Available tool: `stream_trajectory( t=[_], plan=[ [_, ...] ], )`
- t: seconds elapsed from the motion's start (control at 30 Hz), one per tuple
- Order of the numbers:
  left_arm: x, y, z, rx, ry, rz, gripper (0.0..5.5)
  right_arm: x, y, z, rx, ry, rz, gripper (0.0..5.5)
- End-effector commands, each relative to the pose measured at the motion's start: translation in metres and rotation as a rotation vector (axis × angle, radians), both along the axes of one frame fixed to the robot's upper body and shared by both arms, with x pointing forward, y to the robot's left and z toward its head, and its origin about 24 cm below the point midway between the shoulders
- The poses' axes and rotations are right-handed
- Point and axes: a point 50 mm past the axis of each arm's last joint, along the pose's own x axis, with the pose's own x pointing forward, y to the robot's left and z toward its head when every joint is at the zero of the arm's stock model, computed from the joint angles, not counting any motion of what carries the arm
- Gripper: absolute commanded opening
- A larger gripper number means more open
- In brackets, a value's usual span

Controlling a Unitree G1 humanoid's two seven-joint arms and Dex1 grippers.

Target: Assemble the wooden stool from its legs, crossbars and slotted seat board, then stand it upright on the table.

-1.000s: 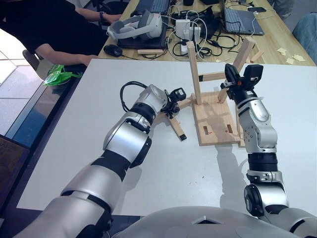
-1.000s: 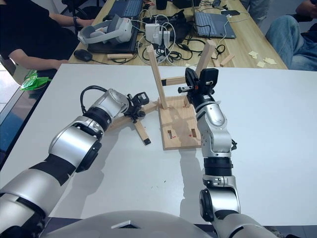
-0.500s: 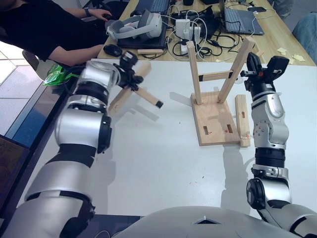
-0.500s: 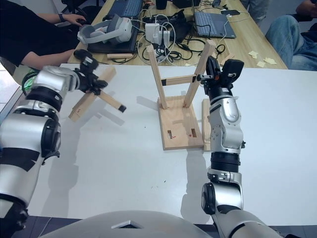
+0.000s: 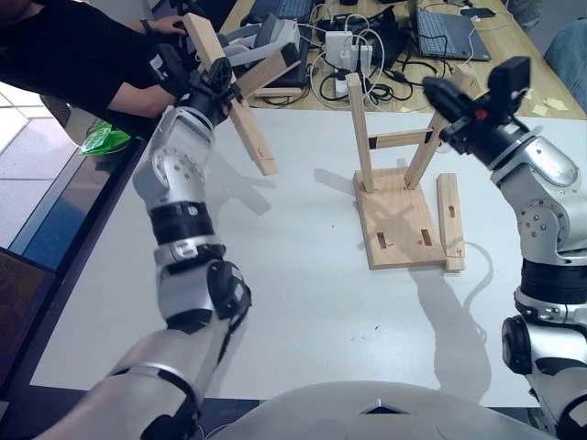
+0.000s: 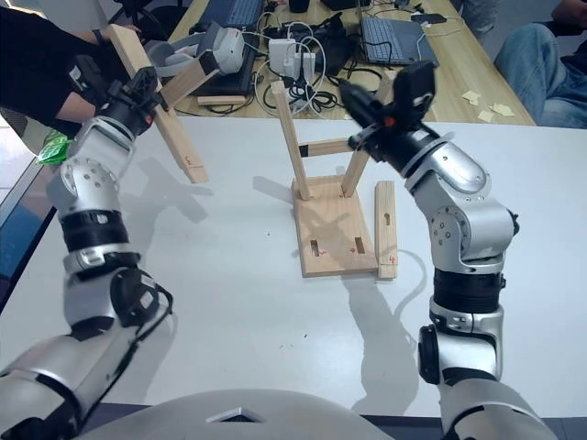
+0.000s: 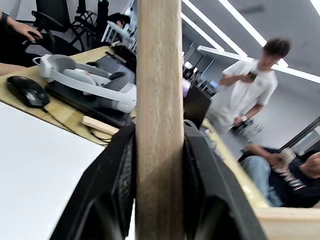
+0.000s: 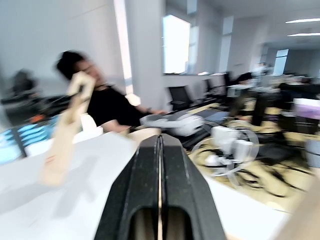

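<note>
White table (image 5: 303, 302); wooden desk (image 5: 514, 55) behind; office chair (image 8: 177, 95); bright window (image 8: 175, 45); ceiling light strips (image 7: 295, 73).

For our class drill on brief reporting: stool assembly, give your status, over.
Left gripper shut on leg pair, held above the table. Right gripper shut, empty. Seat board flat, two legs standing in it. Loose slat lies beside board.

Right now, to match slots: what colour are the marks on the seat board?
Red marks; clearest in left eye view.

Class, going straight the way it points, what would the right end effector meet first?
Probably the white headset on the desk; ahead of the right end effector the way looks free until there, depth unclear.
</note>
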Motion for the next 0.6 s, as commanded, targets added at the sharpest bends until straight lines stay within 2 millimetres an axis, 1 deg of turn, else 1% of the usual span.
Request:
stream_trajectory(
  t=[0.03,0.07,0.1,0.17,0.2,0.3,0.4,0.47,0.5,0.6],
  plan=[
    [-0.023,-0.029,0.014,-0.105,-0.105,-0.048,1.04,-0.030,0.042,-0.006,-0.185,0.097,0.354,0.00],
    [-0.026,-0.035,0.015,-0.117,-0.113,-0.057,1.04,-0.034,0.050,-0.011,-0.210,0.114,0.396,0.00],
    [-0.029,-0.040,0.017,-0.134,-0.120,-0.061,1.04,-0.035,0.065,-0.019,-0.238,0.127,0.433,0.00],
    [-0.034,-0.046,0.019,-0.141,-0.127,-0.066,1.04,-0.034,0.086,-0.029,-0.275,0.130,0.463,0.00],
    [-0.035,-0.050,0.020,-0.143,-0.127,-0.078,1.04,-0.032,0.096,-0.033,-0.291,0.123,0.471,0.00],
    [-0.037,-0.060,0.019,-0.150,-0.117,-0.108,1.04,-0.026,0.120,-0.037,-0.319,0.107,0.491,0.00],
    [-0.040,-0.066,0.022,-0.157,-0.121,-0.134,1.04,-0.015,0.128,-0.043,-0.368,0.088,0.453,0.00],
    [-0.045,-0.068,0.027,-0.158,-0.140,-0.156,1.04,-0.007,0.130,-0.041,-0.361,0.075,0.405,0.00],
    [-0.047,-0.067,0.028,-0.159,-0.146,-0.162,1.04,-0.003,0.129,-0.041,-0.361,0.070,0.387,0.00],
    [-0.049,-0.070,0.031,-0.156,-0.147,-0.202,1.04,0.010,0.118,-0.042,-0.361,0.069,0.271,0.00]
  ],
)
